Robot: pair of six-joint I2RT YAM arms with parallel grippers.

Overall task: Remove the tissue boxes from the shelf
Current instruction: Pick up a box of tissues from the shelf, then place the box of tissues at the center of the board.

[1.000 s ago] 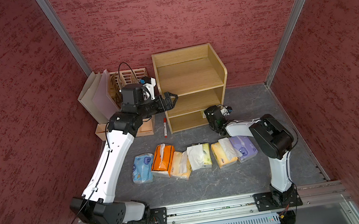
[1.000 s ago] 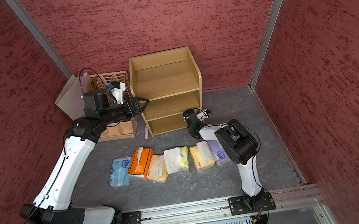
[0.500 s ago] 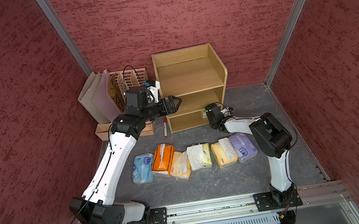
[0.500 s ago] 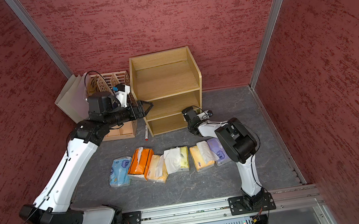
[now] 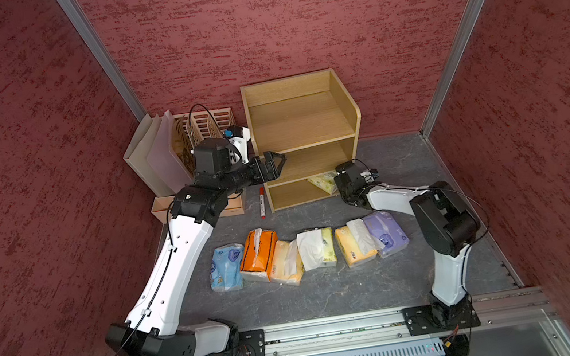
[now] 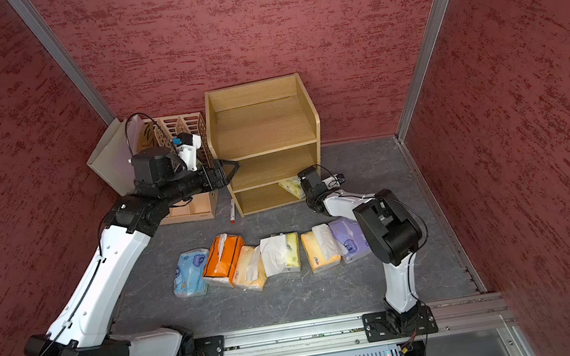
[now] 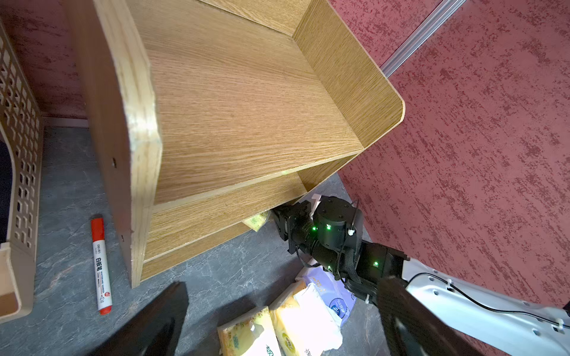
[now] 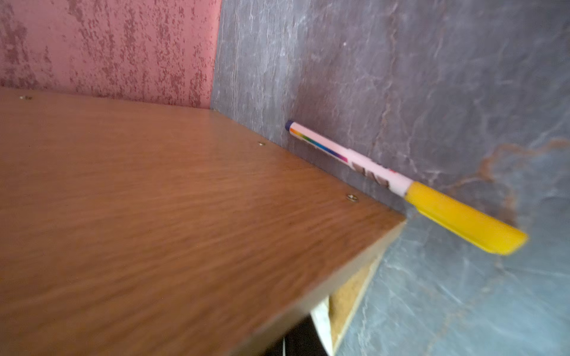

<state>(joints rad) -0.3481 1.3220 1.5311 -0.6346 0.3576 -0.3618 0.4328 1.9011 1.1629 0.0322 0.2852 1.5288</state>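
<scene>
The oak shelf (image 5: 300,123) (image 6: 261,129) stands at the back wall. One yellow-green tissue box (image 5: 322,183) (image 7: 256,220) lies at the right end of its lowest tier. My right gripper (image 5: 336,182) (image 7: 276,215) is shut at that pack's near end, fingertips hidden by its own body. Several tissue boxes lie in a row on the floor, from the light blue one (image 5: 226,268) to the lilac one (image 5: 385,233). My left gripper (image 5: 277,163) (image 7: 277,339) hangs open and empty at the left front of the middle tier.
A beige slotted organizer (image 5: 206,125) with folders (image 5: 154,156) stands left of the shelf. A red-capped marker (image 5: 261,197) (image 7: 100,262) lies by the shelf's left foot. A yellow-capped pen (image 8: 401,185) lies along its right side panel (image 8: 154,215). Red walls close in on three sides.
My right gripper has closed at the yellow-green pack in the lowest tier. The left gripper has drifted a little right toward the shelf front.
</scene>
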